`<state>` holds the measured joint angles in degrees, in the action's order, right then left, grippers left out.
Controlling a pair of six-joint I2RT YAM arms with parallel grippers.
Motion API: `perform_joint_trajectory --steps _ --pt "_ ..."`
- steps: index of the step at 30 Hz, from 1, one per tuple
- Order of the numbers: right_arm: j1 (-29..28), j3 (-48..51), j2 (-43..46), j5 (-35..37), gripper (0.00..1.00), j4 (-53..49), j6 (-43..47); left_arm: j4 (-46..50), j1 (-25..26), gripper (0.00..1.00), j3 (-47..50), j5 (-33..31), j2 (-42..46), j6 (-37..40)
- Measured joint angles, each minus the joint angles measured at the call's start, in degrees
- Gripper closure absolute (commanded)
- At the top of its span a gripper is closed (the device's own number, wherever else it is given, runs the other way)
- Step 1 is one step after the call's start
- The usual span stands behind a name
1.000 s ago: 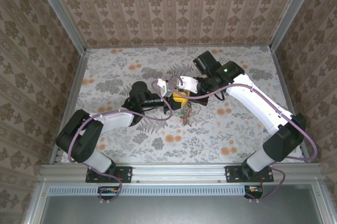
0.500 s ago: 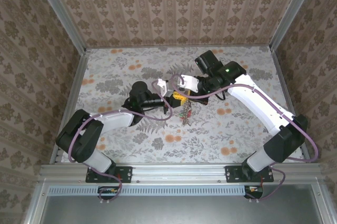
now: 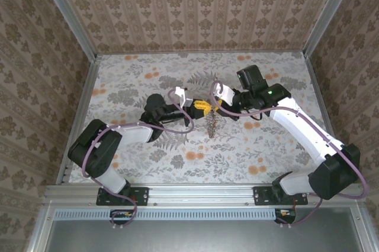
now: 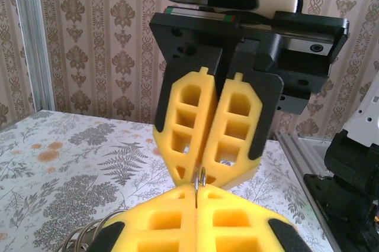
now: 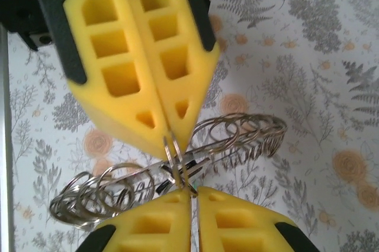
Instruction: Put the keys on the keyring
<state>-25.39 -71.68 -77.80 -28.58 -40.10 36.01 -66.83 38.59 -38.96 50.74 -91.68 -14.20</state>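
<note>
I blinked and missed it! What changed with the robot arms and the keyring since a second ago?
The right gripper turned a little in place and still faces the left gripper tip to tip. The left gripper pinched shut on the wire of the keyring. The keyring stayed dangling between them, and the right gripper kept its pinch on it.

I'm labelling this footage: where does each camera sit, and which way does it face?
Top external: above and behind the bases, looking down at the table; both arms show.
Left wrist: on the left arm, facing the right gripper; own fingers at bottom.
Right wrist: on the right arm, facing the left gripper and table below; own fingers at bottom.
Shared: both wrist views show the keyring pinched between the two shut grippers.
</note>
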Motion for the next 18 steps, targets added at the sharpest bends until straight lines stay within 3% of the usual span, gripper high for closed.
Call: perform_joint_trajectory --steps 2,18 --pt "0.28 0.66 0.13 -0.81 0.98 1.92 -1.11 -0.55 -0.11 1.0 0.0 -0.15 0.0 -0.44" --pt "1.51 -0.2 -4.37 -5.77 0.99 2.97 -3.06 -1.73 -0.5 1.0 0.0 -1.29 -0.42 -1.27"
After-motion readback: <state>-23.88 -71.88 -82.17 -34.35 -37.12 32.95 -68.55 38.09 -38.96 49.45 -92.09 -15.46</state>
